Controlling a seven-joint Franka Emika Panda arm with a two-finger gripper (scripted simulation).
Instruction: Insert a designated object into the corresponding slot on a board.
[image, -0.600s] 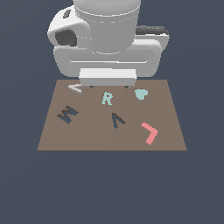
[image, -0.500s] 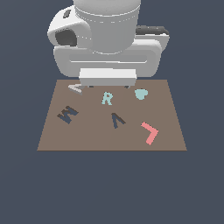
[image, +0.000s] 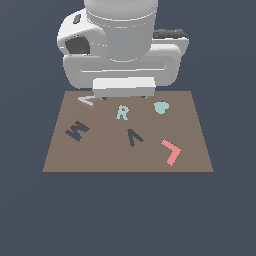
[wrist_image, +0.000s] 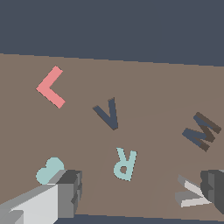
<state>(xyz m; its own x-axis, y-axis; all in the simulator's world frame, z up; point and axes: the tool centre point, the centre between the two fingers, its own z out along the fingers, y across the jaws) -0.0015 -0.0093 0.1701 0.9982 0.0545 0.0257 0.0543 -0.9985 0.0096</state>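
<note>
The board (image: 100, 155) is a flat brown panel. The designated object (image: 86, 101), a pale grey V-shaped piece, lies near its far corner on the exterior view's left. The slot (image: 134, 137), a dark navy V-shaped recess, sits near the board's middle. In the wrist view my gripper (wrist_image: 140, 191) is open, with its fingers (wrist_image: 66, 192) wide apart well above the board. The grey piece (wrist_image: 190, 195) lies just inside the other dark finger, and the slot (wrist_image: 107, 113) is further off. The arm's body hides the fingertips in the exterior view.
A teal R (image: 122, 112) and a teal rounded shape (image: 160, 107) lie on the board's far half. A pink L (image: 171, 151) sits near the front on the exterior view's right. A dark M-shaped recess (image: 77, 131) is on the left.
</note>
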